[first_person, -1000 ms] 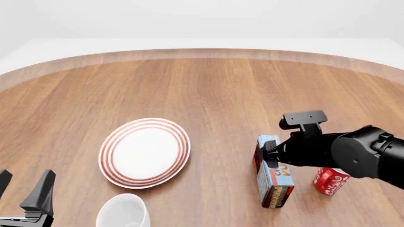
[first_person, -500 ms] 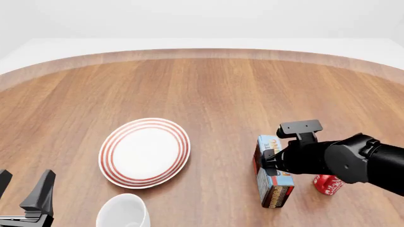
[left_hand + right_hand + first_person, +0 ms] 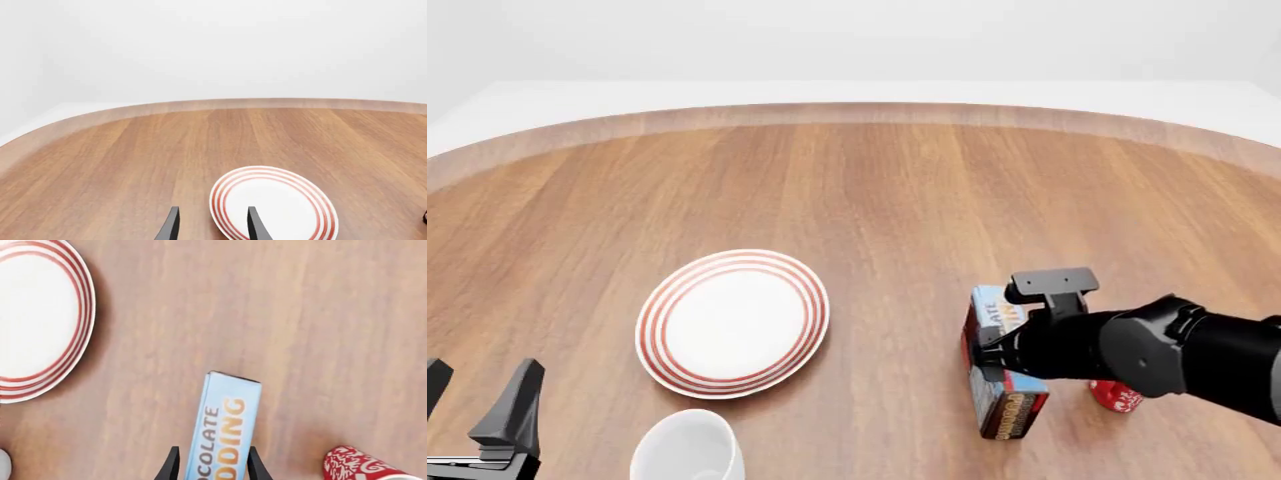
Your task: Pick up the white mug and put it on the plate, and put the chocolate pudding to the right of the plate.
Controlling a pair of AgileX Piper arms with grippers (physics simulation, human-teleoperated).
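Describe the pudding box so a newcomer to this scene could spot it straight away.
Start at the red-ringed plate on the wooden table, then look to its right: the pudding box stands there under the right gripper. It is long and narrow with a light blue top and orange lettering, unlike the round red patterned can beside it.

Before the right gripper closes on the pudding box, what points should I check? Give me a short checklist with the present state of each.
1. Right gripper open: ok, its fingers stand apart.
2. Chocolate pudding between the fingers: ok in the right wrist view, one finger on each long side.
3. Fingers low enough to grip the box sides: cannot tell; the arm hides them in the front view.
4. Red can clear of the gripper: ok, it stands apart beside the box.
5. Free table between box and plate: ok.
6. Left gripper out of the way: ok, open near the white mug.
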